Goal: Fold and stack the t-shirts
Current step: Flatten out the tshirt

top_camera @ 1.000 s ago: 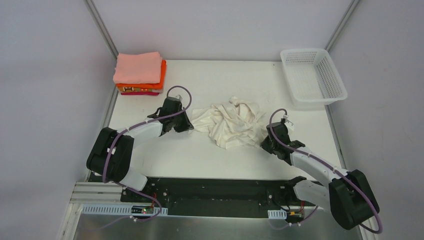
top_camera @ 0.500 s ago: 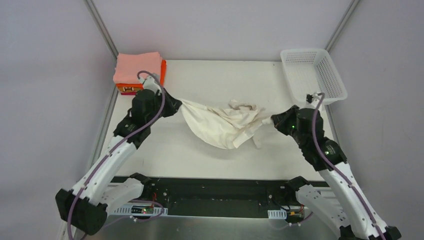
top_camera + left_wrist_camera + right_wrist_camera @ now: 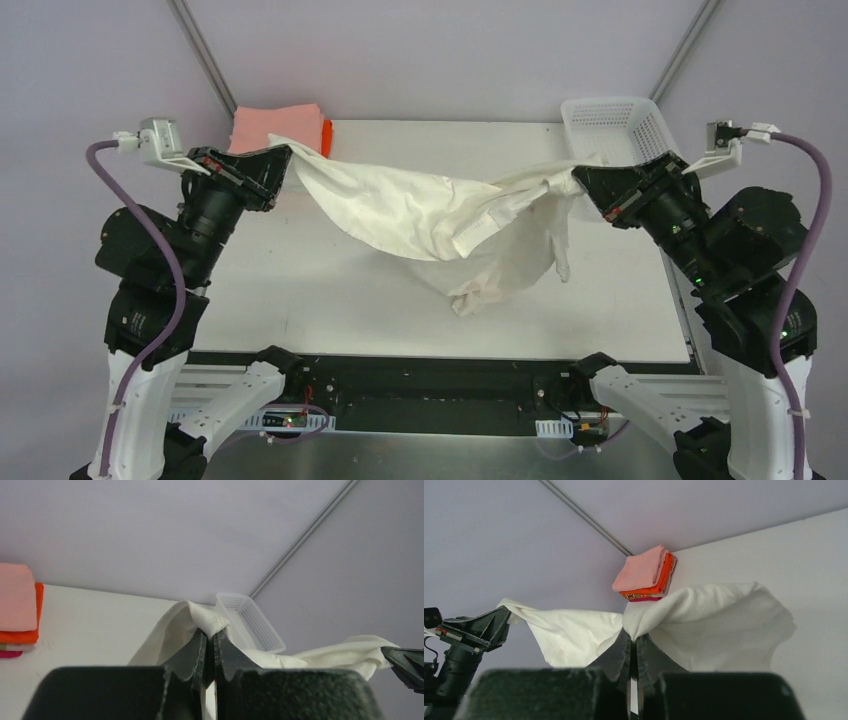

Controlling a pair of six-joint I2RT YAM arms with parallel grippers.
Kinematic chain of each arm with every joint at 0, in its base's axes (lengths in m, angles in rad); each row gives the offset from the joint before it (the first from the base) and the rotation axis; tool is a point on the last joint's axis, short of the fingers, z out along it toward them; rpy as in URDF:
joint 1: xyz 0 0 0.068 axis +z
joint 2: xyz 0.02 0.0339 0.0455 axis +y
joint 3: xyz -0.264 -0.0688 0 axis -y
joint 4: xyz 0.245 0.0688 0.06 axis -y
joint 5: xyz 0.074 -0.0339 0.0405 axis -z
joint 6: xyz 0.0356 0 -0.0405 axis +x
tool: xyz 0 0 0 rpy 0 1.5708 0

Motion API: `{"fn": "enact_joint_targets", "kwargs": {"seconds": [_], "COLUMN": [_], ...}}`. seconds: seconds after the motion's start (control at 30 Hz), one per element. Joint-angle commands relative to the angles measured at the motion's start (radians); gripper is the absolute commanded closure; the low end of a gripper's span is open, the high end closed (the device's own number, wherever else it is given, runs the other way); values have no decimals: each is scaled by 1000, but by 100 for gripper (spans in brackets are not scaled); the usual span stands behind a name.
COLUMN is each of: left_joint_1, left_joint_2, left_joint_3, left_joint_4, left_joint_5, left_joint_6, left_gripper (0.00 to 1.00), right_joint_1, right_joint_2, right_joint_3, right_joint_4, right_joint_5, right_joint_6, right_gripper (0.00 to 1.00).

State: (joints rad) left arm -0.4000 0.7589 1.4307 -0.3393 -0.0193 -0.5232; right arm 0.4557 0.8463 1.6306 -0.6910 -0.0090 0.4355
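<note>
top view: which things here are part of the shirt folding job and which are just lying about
Job in hand:
- cream-white t-shirt, strung between left end effector and right end effector
- folded stack of pink, orange and magenta shirts

Lying about:
- white lattice basket

Inspector: Colour of the soft cloth short-sleeved t-shirt [image 3: 420,215]?
Clerk: Plain cream-white, unpatterned.
Inspector: The others?
Clerk: A salmon-pink folded shirt [image 3: 260,122], a bright orange folded shirt [image 3: 326,132], a magenta folded shirt [image 3: 10,654].
Inspector: The plastic lattice basket [image 3: 615,125]?
Clerk: White.

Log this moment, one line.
left gripper: shut on cream-white cloth t-shirt | right gripper: shut on it | shirt: stretched aloft between both, middle sagging
</note>
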Motion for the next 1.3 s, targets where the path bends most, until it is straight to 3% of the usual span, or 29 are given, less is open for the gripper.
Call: {"fn": "enact_joint_targets", "kwargs": {"seconds": [0.0, 0.33, 0.47, 0.6, 0.7, 0.77, 0.87, 1.03, 1.13, 1.27], "left_joint_1": [-5, -5, -4, 18, 104, 183, 252, 260, 261, 262], "left_joint_2": [4, 109, 270, 460, 601, 687, 805, 882, 857, 764], "left_joint_3": [83, 148, 230, 366, 489, 574, 733, 948, 967, 822], "left_joint_4": [-66, -80, -80, -78, -72, -51, -37, -37, -37, -37], "left_joint_5": [-135, -292, -375, -414, -324, -176, -71, 3, 18, 41], "left_joint_6": [51, 92, 131, 180, 166, 119, 97, 115, 113, 110], "left_gripper": [100, 100, 100, 100, 100, 100, 100, 100, 100, 100], "right_joint_1": [-5, -3, -4, -18, -53, -97, -149, -184, -190, -195], "right_joint_2": [55, 135, 221, 356, 466, 559, 707, 883, 864, 714], "right_joint_3": [160, 217, 206, 186, 209, 276, 465, 814, 794, 555], "right_joint_4": [-82, -26, 93, 317, 488, 572, 616, 625, 658, 686], "right_joint_5": [-34, 128, 226, 369, 364, 325, 281, 215, 157, 155], "right_joint_6": [-59, -168, -268, -368, -420, -422, -378, -315, -281, -246], "right_gripper": [100, 100, 100, 100, 100, 100, 100, 100, 100, 100]}}
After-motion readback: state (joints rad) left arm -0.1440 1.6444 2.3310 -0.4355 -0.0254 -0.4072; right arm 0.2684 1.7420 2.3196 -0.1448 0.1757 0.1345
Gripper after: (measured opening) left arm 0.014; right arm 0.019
